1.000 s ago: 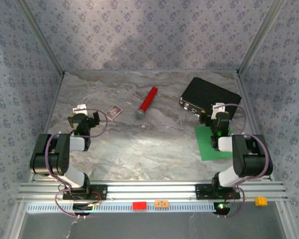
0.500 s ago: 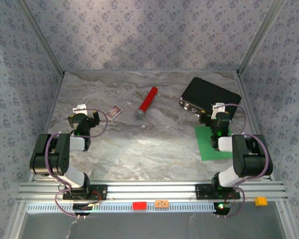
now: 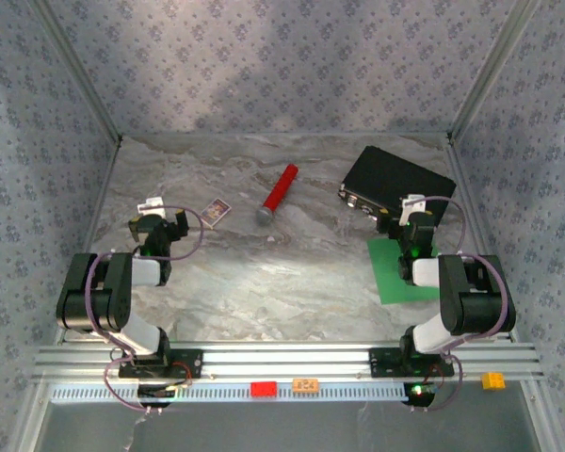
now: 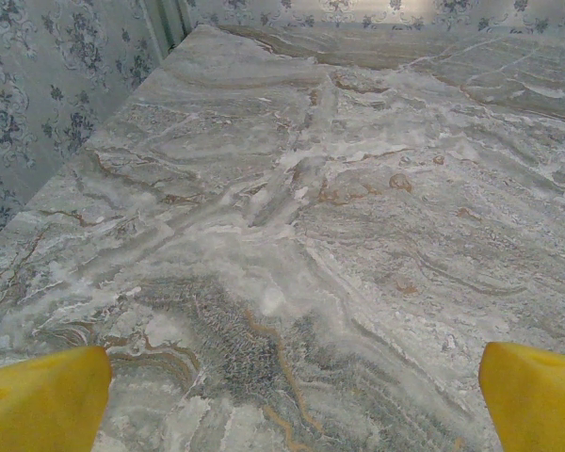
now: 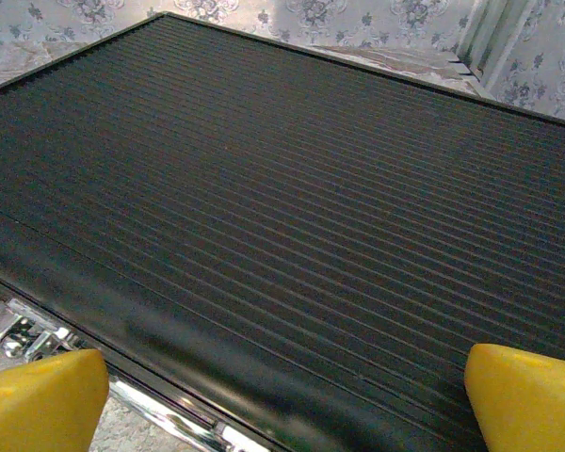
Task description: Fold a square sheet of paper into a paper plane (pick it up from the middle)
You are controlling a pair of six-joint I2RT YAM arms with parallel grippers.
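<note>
Right now both pincers are standing wide apart, w/ nothing between the fingers.

The left pincer (image 3: 160, 228) is hanging over the bare marbled counter (image 3: 264, 282). In its wrist view the two yellow fingertips (image 4: 40, 395) are sitting at the bottom corners, w/ only grey stone btwn them.

The right pincer (image 3: 412, 218) is pointing at the black case (image 3: 395, 177), which is lying straight ahead of it, just past the tips. In the right wrist view the ribbed lid is taking up nearly everything beyond the fingertips (image 5: 527, 400), and chrome latches (image 5: 28, 337) are showing along the near edge by the left finger. The case is lying shut, so what's inside can't be told.

The square sheet of paper (image 3: 388, 273) is lying flat on the counter behind and below the right pincer, toward that arm's base. The arm is covering part of it, and its far edge is sitting near the case.

The red cylinder (image 3: 279, 193) is lying well off to the right pincer's left, farther out on the counter, roughly btwn the two pincers. A small printed card (image 3: 217, 209) is resting near the left pincer, ahead and to its right, apart from the cylinder.
</note>
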